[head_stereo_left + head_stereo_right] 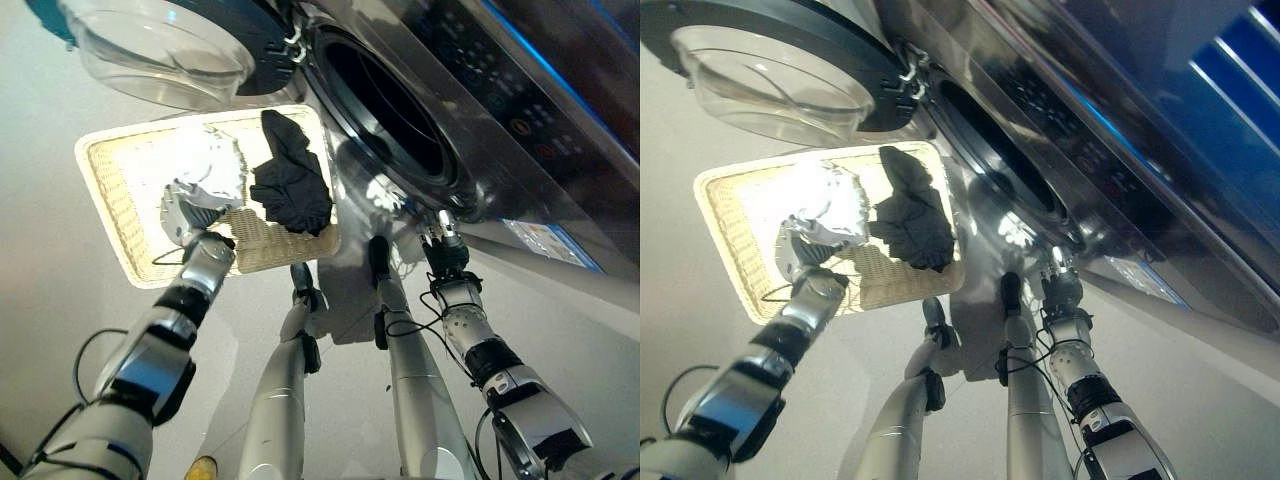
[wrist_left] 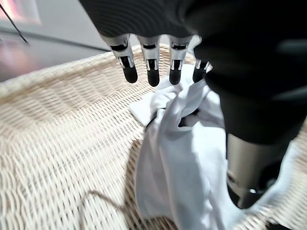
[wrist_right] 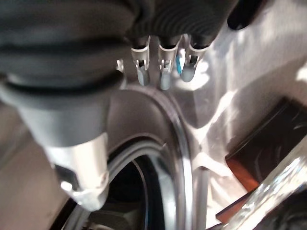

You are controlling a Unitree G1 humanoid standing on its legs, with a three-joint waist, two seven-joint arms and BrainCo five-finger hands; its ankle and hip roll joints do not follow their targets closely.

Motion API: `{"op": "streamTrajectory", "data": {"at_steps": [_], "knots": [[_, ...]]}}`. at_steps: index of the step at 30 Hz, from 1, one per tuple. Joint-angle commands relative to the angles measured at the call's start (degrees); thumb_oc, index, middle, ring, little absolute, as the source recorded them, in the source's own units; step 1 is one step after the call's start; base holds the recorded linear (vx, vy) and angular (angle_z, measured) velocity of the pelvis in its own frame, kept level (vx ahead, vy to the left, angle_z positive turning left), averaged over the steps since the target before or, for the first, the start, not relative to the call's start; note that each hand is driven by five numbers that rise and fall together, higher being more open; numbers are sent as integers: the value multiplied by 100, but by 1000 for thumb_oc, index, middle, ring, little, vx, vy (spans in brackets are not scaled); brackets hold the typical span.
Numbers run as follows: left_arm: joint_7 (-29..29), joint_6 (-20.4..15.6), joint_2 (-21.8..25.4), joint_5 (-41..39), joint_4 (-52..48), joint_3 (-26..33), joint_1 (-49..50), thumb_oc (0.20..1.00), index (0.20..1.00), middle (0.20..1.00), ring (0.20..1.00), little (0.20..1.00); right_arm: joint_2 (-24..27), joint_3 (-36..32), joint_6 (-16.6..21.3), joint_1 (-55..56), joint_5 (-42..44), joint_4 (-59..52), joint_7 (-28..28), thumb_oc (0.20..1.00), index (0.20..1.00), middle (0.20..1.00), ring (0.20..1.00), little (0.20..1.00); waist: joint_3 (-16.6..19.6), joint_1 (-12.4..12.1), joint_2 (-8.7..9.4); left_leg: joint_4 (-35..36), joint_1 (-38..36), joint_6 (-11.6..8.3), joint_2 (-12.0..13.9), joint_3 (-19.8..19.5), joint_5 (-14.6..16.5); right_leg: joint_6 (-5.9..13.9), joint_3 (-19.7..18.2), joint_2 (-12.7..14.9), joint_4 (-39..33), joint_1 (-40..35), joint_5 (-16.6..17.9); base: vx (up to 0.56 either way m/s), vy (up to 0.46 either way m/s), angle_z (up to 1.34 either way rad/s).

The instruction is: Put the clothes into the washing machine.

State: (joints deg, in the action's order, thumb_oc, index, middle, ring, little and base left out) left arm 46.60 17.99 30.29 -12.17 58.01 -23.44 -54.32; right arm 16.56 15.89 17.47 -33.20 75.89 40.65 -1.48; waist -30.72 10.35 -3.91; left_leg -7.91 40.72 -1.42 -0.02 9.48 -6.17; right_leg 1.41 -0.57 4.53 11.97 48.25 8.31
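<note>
The left hand [image 1: 188, 213] is down inside the wicker basket [image 1: 105, 195], on the white cloth [image 1: 215, 170]; in its wrist view the fingers [image 2: 152, 72] stand straight and relaxed above the cloth, and the thumb lies beside a fold of it, so the hand is open and has not yet closed on anything. I judge it is placed so to gather the white piece first, because this one lies directly under the palm. The black garment [image 1: 291, 180] lies just beside the white one, on the side of the basket nearer to the machine, with one end hanging over the rim; it waits for a later turn.

The right hand [image 1: 447, 255] rests with straight, relaxed fingers [image 3: 164, 72] against the metal front of the washing machine [image 1: 520, 150], just beside the rim of the drum opening [image 1: 385, 105]; it holds nothing; probably it stays there to steady the body near the opening. The round glass door [image 1: 165, 45] is swung fully open beyond the basket, so the way into the drum is free. Both clothes are in the basket; none is in the drum yet, as far as can be seen.
</note>
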Motion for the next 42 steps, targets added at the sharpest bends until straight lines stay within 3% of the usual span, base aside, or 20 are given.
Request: {"op": "streamTrajectory", "data": {"at_steps": [1,6,7,8,9,10,14,15,17,18,21,24,28,29,32,37,42], "knots": [[-14,566,490,-307,256,192,12,1000,1000,1000,1000,1000,91,173,25,270,-576,-668,-42,1000,1000,1000,1000,1000,92,11,323,-1118,325,-270,-159,128,639,212,142,-261,-61,53,-107,-12,135,-10],[-1,846,735,-476,247,169,-157,1000,1000,1000,1000,1000,231,273,14,594,-649,-1167,-184,1000,1000,1000,1000,1000,92,190,451,-1302,552,-241,-147,208,814,220,-14,-309,-112,358,-29,-9,119,-10],[23,881,769,-464,225,182,-189,881,881,881,881,881,249,261,-5,662,-661,-1269,-221,1000,1000,1000,1000,1000,92,228,471,-1331,602,-235,-149,222,846,226,-49,-317,-121,432,-7,-7,99,-11],[55,830,792,-530,227,174,-212,658,658,658,658,658,269,272,-2,701,-656,-1322,-253,1000,1000,1000,1000,1000,92,259,489,-1363,640,-231,-157,231,872,224,-73,-324,-127,479,8,-4,51,-7],[58,828,792,-534,229,172,-214,658,658,658,658,658,269,272,-2,701,-656,-1324,-252,1000,1000,1000,1000,1000,92,258,489,-1369,645,-231,-156,232,874,224,-74,-325,-124,483,8,-9,76,-6],[85,669,836,-552,197,212,-274,200,200,200,200,200,284,292,18,837,-675,-1497,-311,1000,1000,1000,1000,1000,92,321,533,-1438,742,-219,-166,243,930,225,-124,-340,-124,601,30,-3,93,-6],[361,-95,787,-1171,-56,429,-382,200,200,200,200,200,219,322,-19,1086,-840,-1836,-328,1000,1000,1000,1000,1000,92,416,627,-1582,873,-173,-195,214,1052,215,-240,-387,-68,763,40,0,49,-1],[363,-98,787,-1173,-55,428,-380,200,200,200,200,200,219,322,-20,1088,-841,-1838,-326,1000,1000,1000,1000,1000,92,417,627,-1584,873,-173,-195,214,1053,215,-240,-387,-67,763,39,0,0,0],[748,-1318,613,-1611,-514,820,-437,200,200,200,200,200,76,411,-44,1172,-1050,-2040,-352,1000,1000,1000,1000,1000,92,405,679,-1524,855,-135,-218,167,1045,193,-295,-475,-10,765,-5,0,0,0],[811,-1511,595,-1650,-589,854,-427,200,200,200,200,200,65,423,-52,1176,-1077,-2054,-361,1000,1000,1000,1000,1000,92,399,682,-1518,851,-133,-221,159,1040,191,-298,-481,-2,758,-9,0,0,0],[1077,-2582,445,-1505,-1143,1034,-292,200,200,200,200,200,-80,515,-39,1224,-1457,-2287,-329,1000,1000,1000,1000,1000,92,314,686,-1400,760,-122,-239,90,972,167,-304,-543,44,662,-60,-37,-59,6],[1443,-3215,330,-1082,-1786,1190,20,200,200,200,200,200,-180,554,-91,1225,-1879,-2511,-232,1000,1000,1000,1000,1000,92,142,639,-1197,590,-124,-277,-26,842,126,-258,-612,100,479,-138,-58,-130,14],[1640,-3377,216,-717,-2130,1325,260,200,200,200,200,200,-233,612,-135,1181,-2037,-2569,-112,1000,1000,1000,1000,1000,92,2,587,-1058,446,-127,-301,-156,736,86,-183,-653,185,310,-238,-53,-133,13],[1756,-3310,128,-320,-2374,1452,513,200,200,200,200,200,-289,638,-188,1042,-2170,-2500,-10,1000,1000,1000,1000,1000,92,-243,515,-839,233,-125,-324,-390,584,42,-32,-682,337,37,-431,-98,-239,17],[1702,-3129,146,-218,-2426,1440,646,200,200,200,200,200,-295,665,-233,960,-2349,-2465,56,1000,1000,1000,1000,1000,92,-381,475,-694,77,-127,-335,-558,489,15,86,-680,413,-160,-548,-86,-201,28],[1270,-2945,124,-145,-2473,1435,1136,200,200,200,200,200,-261,669,-171,742,-2629,-2368,80,1000,1000,1000,1000,1000,92,-708,378,-330,-267,-178,-275,-873,254,7,386,-611,467,-601,-739,-68,-148,24],[837,-2906,70,143,-2623,1427,1678,200,200,200,200,200,-307,639,-203,582,-2779,-2302,120,1000,1000,1000,1000,1000,92,-948,294,-4,-641,-244,-172,-922,111,38,670,-514,400,-994,-825,-59,-131,26]]}}
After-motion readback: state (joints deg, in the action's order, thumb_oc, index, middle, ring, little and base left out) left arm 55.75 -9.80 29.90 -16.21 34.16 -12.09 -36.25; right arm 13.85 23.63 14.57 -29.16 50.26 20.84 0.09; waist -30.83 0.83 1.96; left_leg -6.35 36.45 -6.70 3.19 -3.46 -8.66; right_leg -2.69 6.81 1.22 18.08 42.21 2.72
